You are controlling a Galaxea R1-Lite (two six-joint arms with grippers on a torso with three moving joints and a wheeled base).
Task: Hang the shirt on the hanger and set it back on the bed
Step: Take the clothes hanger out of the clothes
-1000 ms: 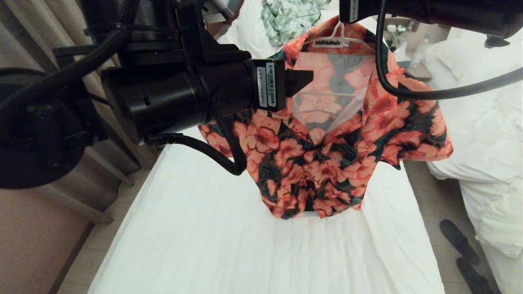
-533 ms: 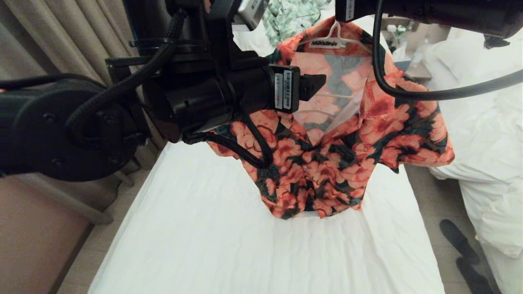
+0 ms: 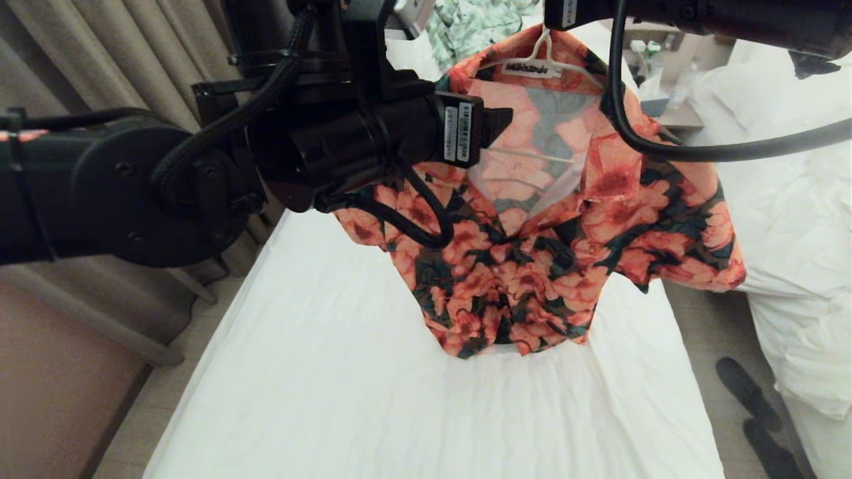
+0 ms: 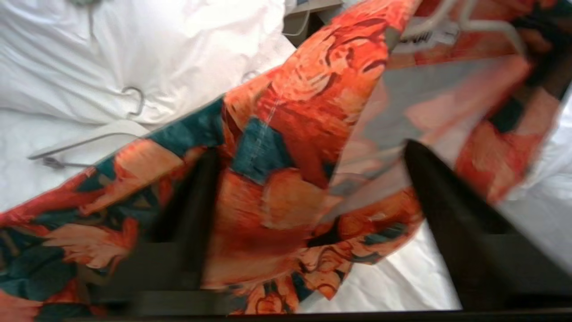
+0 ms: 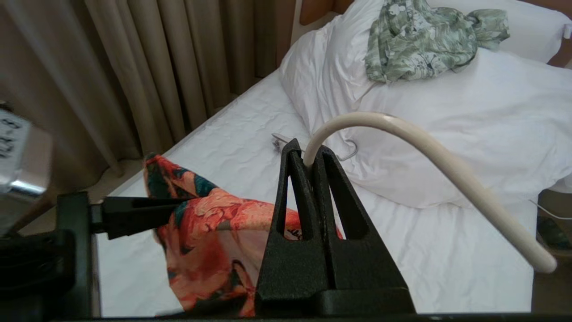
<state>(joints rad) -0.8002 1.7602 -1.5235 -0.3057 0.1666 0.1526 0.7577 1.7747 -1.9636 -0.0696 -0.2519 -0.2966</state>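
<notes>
The shirt (image 3: 532,253), coral flowers on dark green, hangs on the thin cream hanger (image 3: 542,50) above the bed (image 3: 333,372), its hem bunched on the sheet. In the right wrist view my right gripper (image 5: 306,154) is shut on the hanger's curved hook (image 5: 402,134). In the head view only its arm (image 3: 699,16) shows at the top. My left gripper (image 3: 496,125) is at the shirt's left shoulder. Its fingers stand wide apart in the left wrist view, left gripper (image 4: 308,150) open, with shirt fabric (image 4: 286,192) lying between them.
A pale green patterned garment (image 5: 420,36) lies on the big white pillow (image 5: 447,112) at the bed's head. A thicker white hanger (image 4: 89,138) lies on the sheet below it. Curtains (image 3: 100,60) stand on the left. A rumpled duvet bed (image 3: 799,233) and dark slippers (image 3: 745,392) are on the right.
My left arm has swung further into the head view and kept about the same height. Its gripper stays by the shirt's left shoulder. The shirt has swayed slightly; the right arm holds still.
</notes>
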